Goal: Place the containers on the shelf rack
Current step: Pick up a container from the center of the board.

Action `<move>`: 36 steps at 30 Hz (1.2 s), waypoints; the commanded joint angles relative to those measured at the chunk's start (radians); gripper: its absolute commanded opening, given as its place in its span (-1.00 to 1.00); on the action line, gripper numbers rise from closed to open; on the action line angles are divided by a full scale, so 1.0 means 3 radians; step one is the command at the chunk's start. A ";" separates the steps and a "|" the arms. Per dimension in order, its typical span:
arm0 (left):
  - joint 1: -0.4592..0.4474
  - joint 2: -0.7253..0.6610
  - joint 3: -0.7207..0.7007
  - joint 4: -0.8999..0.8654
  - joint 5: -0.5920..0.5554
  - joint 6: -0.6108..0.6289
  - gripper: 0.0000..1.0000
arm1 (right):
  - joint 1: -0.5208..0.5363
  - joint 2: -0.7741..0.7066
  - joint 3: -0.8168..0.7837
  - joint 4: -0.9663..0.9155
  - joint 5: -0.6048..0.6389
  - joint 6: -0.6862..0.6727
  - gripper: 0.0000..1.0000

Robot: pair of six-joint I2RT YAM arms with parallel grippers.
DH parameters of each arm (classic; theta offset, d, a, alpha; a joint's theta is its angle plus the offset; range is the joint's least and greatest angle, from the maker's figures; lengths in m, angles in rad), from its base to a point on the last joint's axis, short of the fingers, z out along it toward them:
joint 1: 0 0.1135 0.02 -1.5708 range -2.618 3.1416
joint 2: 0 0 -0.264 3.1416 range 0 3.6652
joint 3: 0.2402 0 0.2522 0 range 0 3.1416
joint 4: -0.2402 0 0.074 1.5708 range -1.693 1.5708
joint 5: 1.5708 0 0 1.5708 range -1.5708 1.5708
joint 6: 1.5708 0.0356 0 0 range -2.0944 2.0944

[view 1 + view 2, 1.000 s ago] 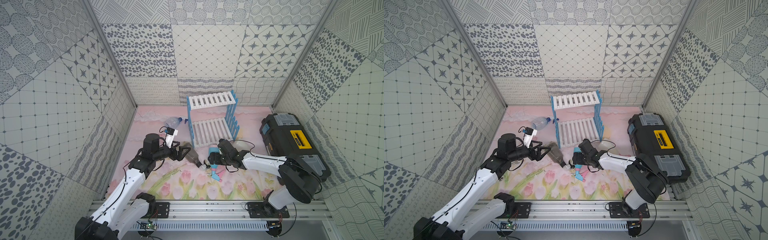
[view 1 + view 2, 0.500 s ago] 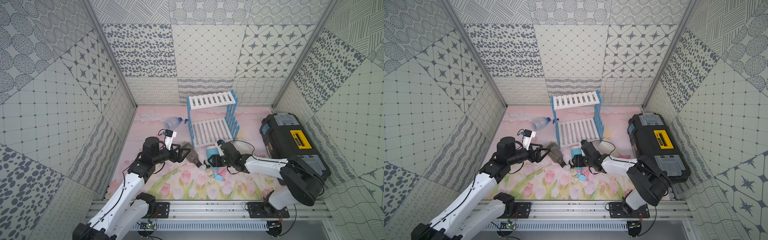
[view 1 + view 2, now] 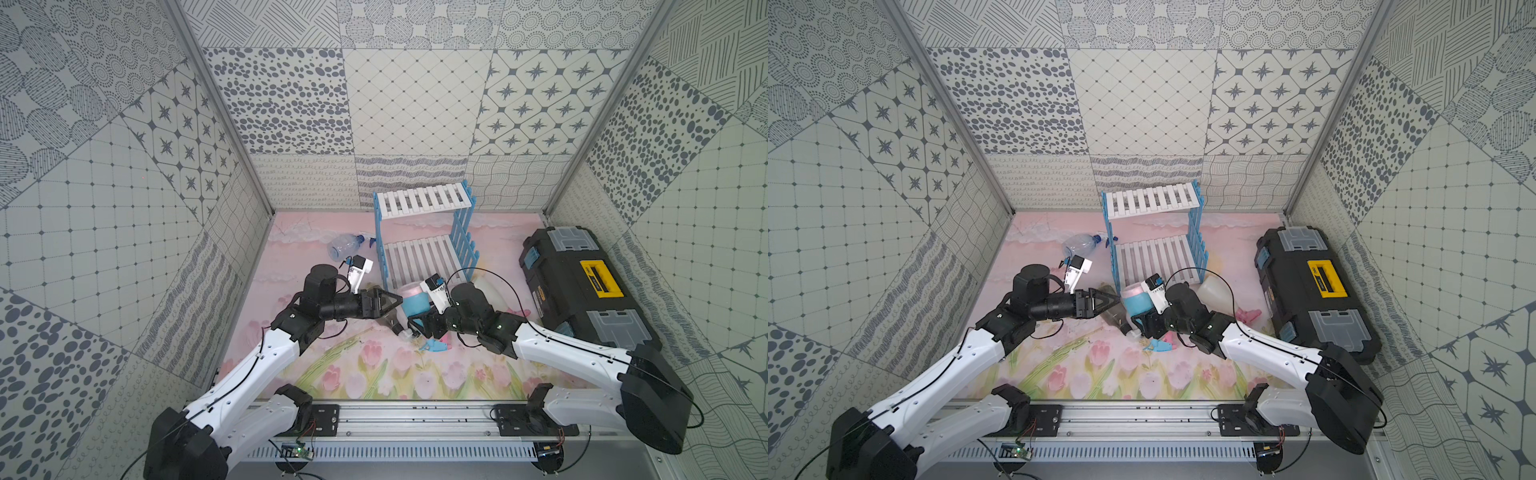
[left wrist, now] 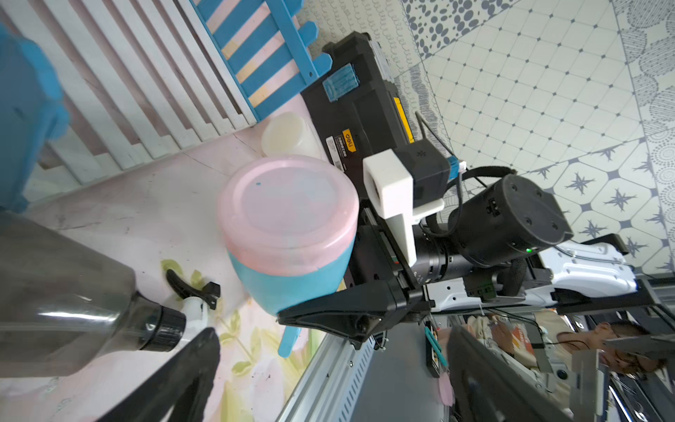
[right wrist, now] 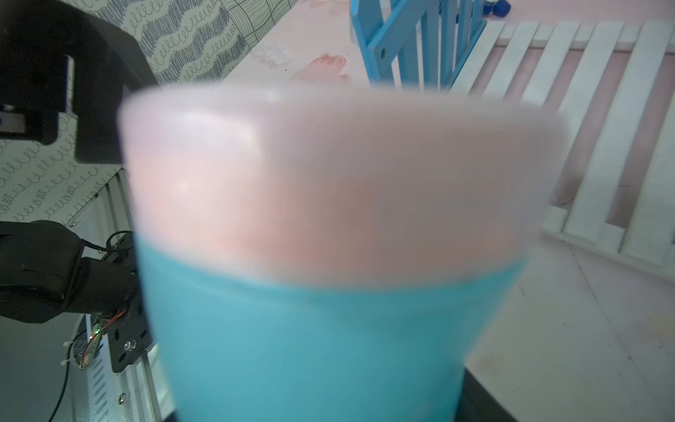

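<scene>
My right gripper is shut on the neck end of the light-blue bottle, held off the mat with its pinkish base toward the shelf rack; this bottle fills the right wrist view. My left gripper stands open just left of it, above the smoky grey bottle, which lies on the mat beside one finger. Left of the rack lies a clear bluish bottle. A milky white bottle lies right of the rack. Both rack shelves are bare.
A big black toolbox with a yellow handle lies along the right wall. The two grippers are close together in front of the rack's lower shelf. The metal rail runs along the front edge of the mat.
The right gripper has narrowed onto the light-blue bottle and tipped it up off the mat. The left arm has reached further right over the grey bottle.
</scene>
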 commanded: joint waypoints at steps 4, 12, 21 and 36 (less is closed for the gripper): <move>-0.0136 0.0349 0.0178 -0.0100 0.0183 -0.0199 0.98 | 0.0097 -0.0113 0.0210 -0.0080 0.0080 -0.0264 0.26; -0.0262 0.0637 0.0266 0.0102 0.0135 -0.0239 0.98 | 0.0150 -0.0092 0.0252 -0.0050 0.0036 -0.0261 0.26; -0.0393 0.0883 0.0278 0.0316 0.0004 -0.0305 0.98 | 0.0203 -0.0090 0.0259 0.0018 0.0008 -0.0233 0.26; -0.0467 0.1020 0.0100 0.1096 -0.0075 -0.0590 0.58 | 0.0219 -0.0109 0.0179 0.0133 -0.0080 -0.0144 0.29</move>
